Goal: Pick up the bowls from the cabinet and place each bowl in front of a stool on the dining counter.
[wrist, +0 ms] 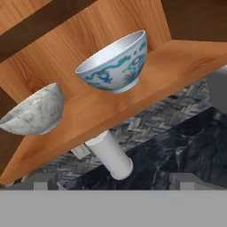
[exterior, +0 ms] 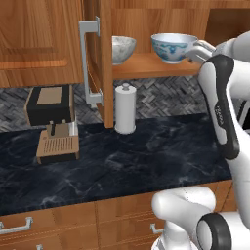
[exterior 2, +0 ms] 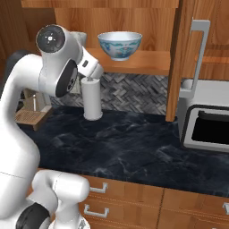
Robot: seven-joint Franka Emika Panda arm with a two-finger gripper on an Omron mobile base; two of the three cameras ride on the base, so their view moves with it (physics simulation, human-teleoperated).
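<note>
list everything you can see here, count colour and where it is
bowls: 2, one white with blue pattern, one speckled grey, side by side on the cabinet shelf
cabinet: 1, reddish-brown wood, on the wall above the counter, door open with a silver bar handle
paper towel roll: 1, white, upright on the counter under the shelf
coffee machine: 1, black and tan, on the counter to the left
microwave: 1, silver, on the counter to the right
counter: 1, black veined top, wooden drawers below
backsplash: 1, grey woven tile, behind the counter
arm: 1, white with dark joints, raised toward the shelf
tool: 1, light grey tips, open, short of the bowls
</note>
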